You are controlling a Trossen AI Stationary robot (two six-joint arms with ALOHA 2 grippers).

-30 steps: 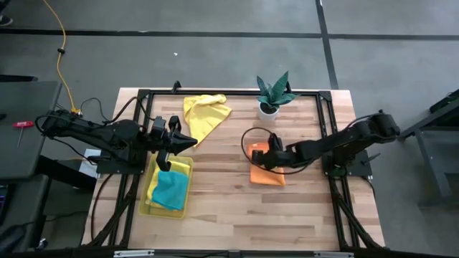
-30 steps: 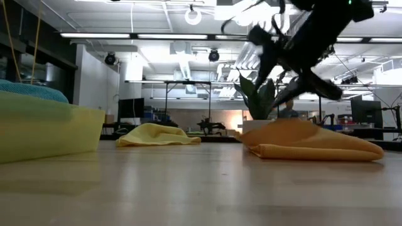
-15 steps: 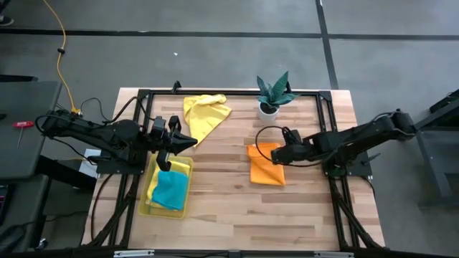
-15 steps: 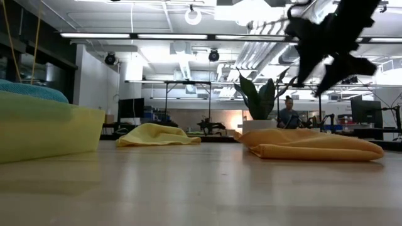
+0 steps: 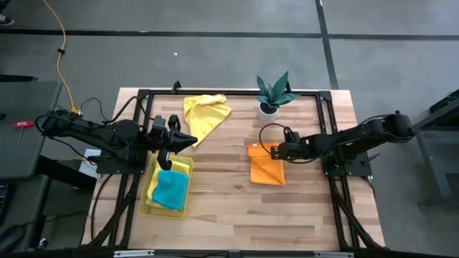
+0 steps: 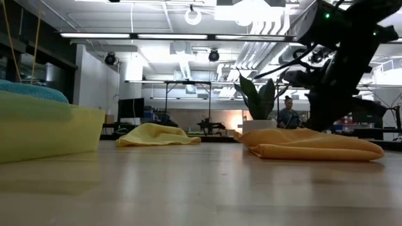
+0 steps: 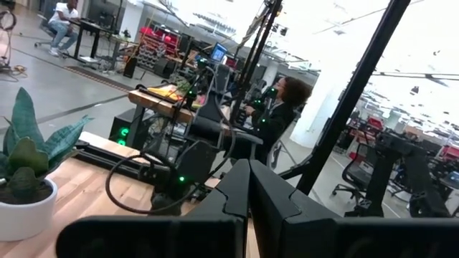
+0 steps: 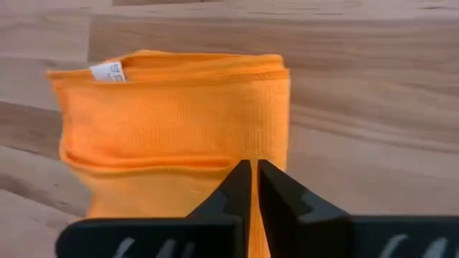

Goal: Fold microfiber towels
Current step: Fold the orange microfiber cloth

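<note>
A folded orange towel (image 5: 266, 168) (image 6: 308, 144) (image 8: 172, 115) lies flat on the wooden table, right of centre. My right gripper (image 5: 274, 150) (image 8: 251, 166) is down at its far right part, shut on it. A crumpled yellow towel (image 5: 204, 115) (image 6: 157, 134) lies at the far edge. A teal towel (image 5: 171, 190) rests on a yellow one inside the yellow tray (image 5: 152, 204). My left gripper (image 5: 190, 142) (image 7: 249, 168) hovers shut beside the tray's far end, holding nothing. My right gripper meets the orange towel at the edge of its upper layer (image 8: 215, 163). The two fingers are closed together there, slanting down from the table's right. One layer or several, I cannot tell. The towel lies flat on the table.
A small potted plant (image 5: 271, 97) stands at the far edge, just beyond the orange towel. Black frame rails (image 5: 229, 92) run round the table. Bare wood lies along the near half of the table (image 5: 237, 215). People show in the room beyond.
My right gripper, open over the orange towel, drew back toward the table's right. It then came down onto the towel's far right part and shut. The towel has stayed flat in place.
</note>
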